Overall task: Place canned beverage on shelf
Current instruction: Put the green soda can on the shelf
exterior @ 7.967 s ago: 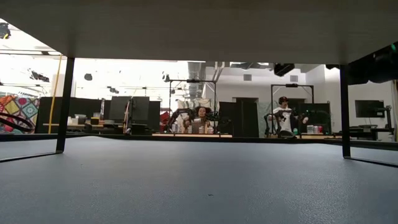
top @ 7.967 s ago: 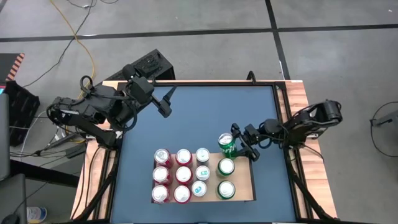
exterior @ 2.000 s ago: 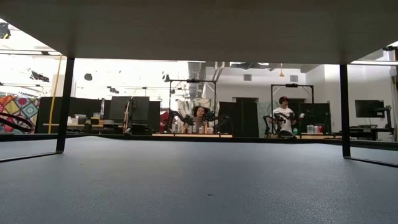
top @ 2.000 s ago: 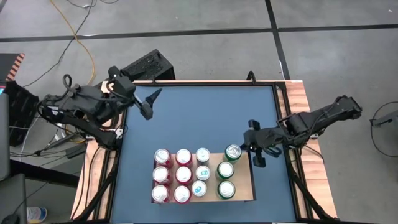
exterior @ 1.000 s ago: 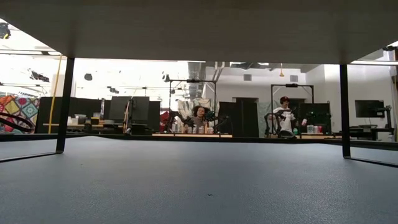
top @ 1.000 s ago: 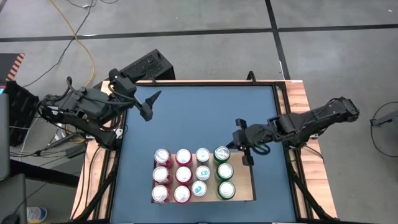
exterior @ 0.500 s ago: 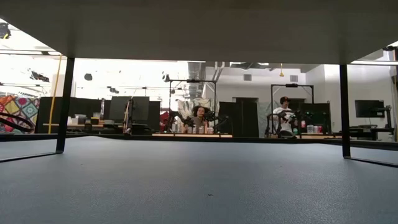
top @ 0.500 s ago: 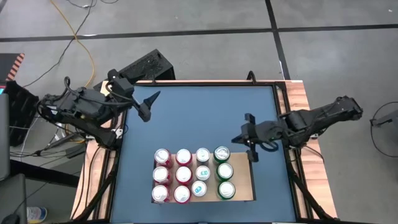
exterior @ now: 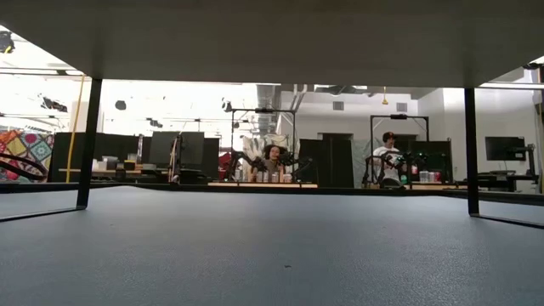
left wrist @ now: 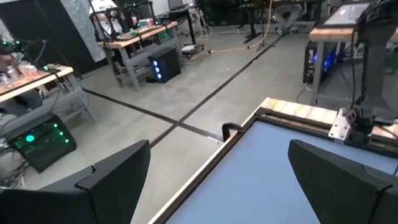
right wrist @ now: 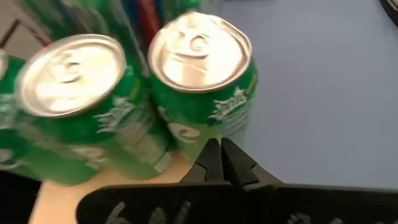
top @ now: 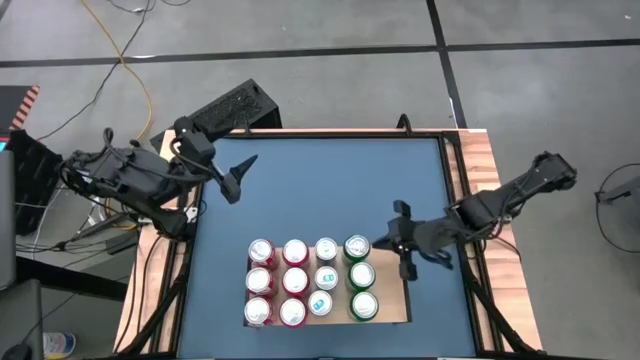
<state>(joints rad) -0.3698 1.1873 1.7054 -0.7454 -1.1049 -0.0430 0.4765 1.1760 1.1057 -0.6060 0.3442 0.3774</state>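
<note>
The green can [top: 356, 246] stands upright at the far end of the right-hand row on the shelf [top: 393, 300], closing a block of four rows of three: red cans [top: 261, 250] in the two left rows, pale teal-marked cans [top: 326, 249] next, green ones on the right. In the right wrist view this can [right wrist: 203, 81] sits just beside its green neighbour [right wrist: 87, 106], shiny lid and pull tab up, near the board's edge where the tan wood meets the blue worktop [top: 320, 180].

As a judgement, a full drink can is fairly heavy for its size, stiff along its height but thin-walled and easily dented by a hard squeeze on the sides. Its printed skin is smooth and likely slippery. The best hold would be across the mid-body, fingers on opposite sides, coming in from the open side away from the neighbours. The rim and tab offer little purchase.

The right tool [top: 404, 252] hangs just beside the can on its open side, its fingers pressed together and holding nothing; in its wrist view the closed tips [right wrist: 219, 163] point at the can's base. The left tool [top: 236, 176] waits well apart over the worktop's far left corner, fingers spread wide and empty.
</note>
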